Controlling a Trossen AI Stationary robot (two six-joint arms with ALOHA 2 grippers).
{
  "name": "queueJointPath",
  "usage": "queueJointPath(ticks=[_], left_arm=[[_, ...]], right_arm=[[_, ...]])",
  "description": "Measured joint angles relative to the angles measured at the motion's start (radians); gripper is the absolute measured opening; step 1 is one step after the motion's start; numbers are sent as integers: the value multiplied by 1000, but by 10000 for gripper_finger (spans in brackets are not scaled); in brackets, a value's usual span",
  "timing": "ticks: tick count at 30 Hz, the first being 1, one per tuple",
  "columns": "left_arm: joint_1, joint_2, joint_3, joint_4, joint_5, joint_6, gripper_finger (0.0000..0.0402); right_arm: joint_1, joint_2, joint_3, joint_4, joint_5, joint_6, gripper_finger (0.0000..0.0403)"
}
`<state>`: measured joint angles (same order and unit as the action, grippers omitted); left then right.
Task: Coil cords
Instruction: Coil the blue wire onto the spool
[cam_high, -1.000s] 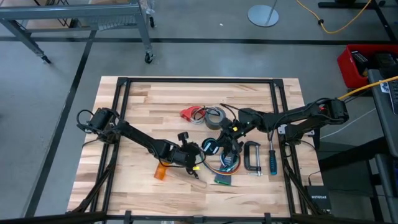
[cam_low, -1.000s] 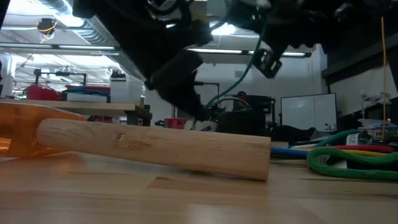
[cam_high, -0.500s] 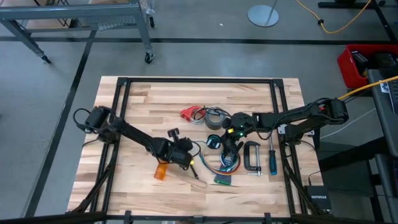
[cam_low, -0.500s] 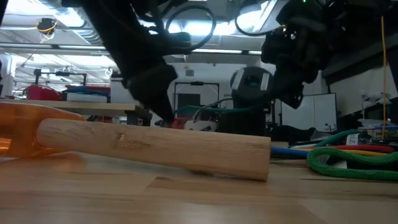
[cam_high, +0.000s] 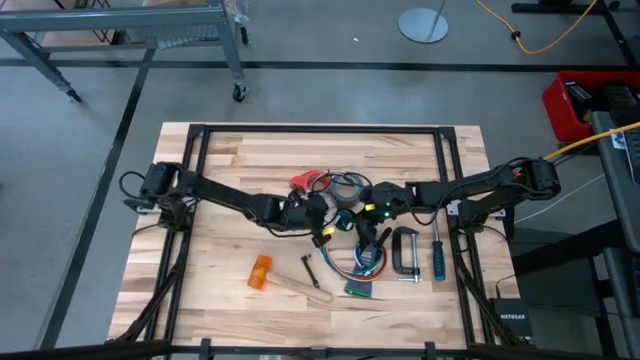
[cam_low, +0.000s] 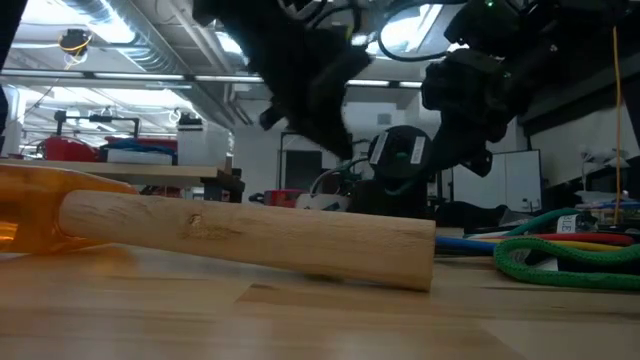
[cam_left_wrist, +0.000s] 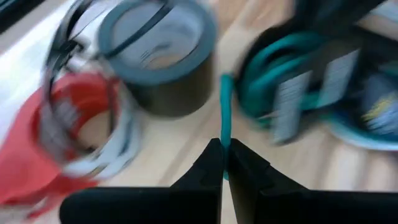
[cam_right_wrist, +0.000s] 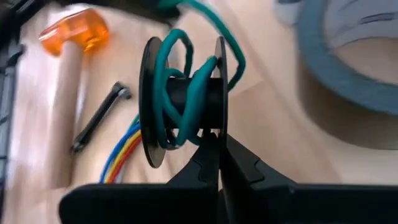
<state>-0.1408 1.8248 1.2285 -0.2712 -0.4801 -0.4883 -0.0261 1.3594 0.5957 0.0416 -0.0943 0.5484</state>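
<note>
Orange-headed mallet (cam_high: 262, 273) lower left of centre in high view, wooden handle running toward lower right.

Left gripper (cam_high: 322, 226) just left of table middle, fingers (cam_left_wrist: 208, 167) pressed together, pinching teal cord (cam_left_wrist: 225, 118).

Cord runs lengthwise straight away from fingertips between grey tape roll (cam_left_wrist: 163, 50) and black spool.

Right gripper (cam_high: 375, 222) right of middle, fingers clamped on black spool (cam_right_wrist: 184, 99). Teal cord is wound round its core, spool axis crosswise.

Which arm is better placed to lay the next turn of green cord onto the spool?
Left. The left gripper is pinched on the green cord leading to the black spool, while the right gripper is shut on that spool.
</note>
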Motion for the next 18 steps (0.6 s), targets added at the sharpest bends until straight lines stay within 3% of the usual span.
queueJointPath(ticks=[12, 18], left_arm=[[1, 0, 69, 179, 116, 47, 1], [1, 4, 69, 223, 124, 24, 1]], right_arm=[[1, 0, 0, 29, 103, 60, 5], [1, 0, 0, 123, 126, 120, 5]])
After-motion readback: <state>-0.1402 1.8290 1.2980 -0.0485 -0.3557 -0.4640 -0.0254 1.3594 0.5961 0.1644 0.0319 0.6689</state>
